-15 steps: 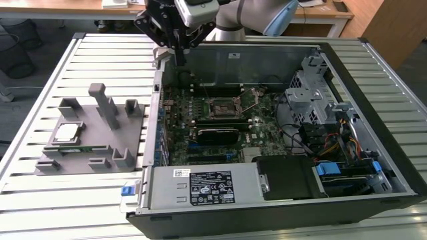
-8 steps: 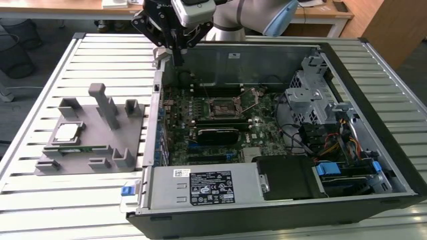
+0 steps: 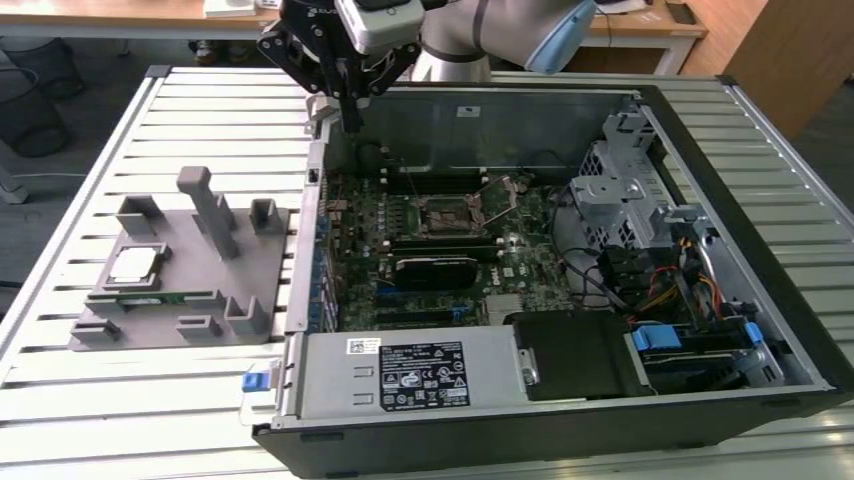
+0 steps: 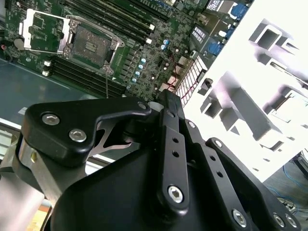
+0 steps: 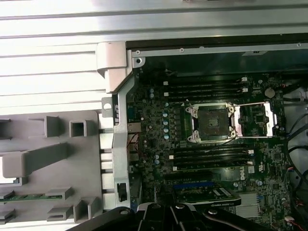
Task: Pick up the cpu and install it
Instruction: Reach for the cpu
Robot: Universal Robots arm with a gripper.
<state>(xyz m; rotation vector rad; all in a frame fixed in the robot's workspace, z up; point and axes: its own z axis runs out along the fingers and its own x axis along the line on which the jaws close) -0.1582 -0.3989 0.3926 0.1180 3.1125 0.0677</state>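
Aloft, gripper (image 3: 352, 118) fully closed, empty.

Black pincer (image 3: 351, 122) (silver screws (image 4: 175, 194)), grey arm (image 3: 487, 30)

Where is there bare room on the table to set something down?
The slatted table is bare between the gray fixture and the edge nearest the exterior camera, and again behind the fixture. Inside the computer case it is crowded.
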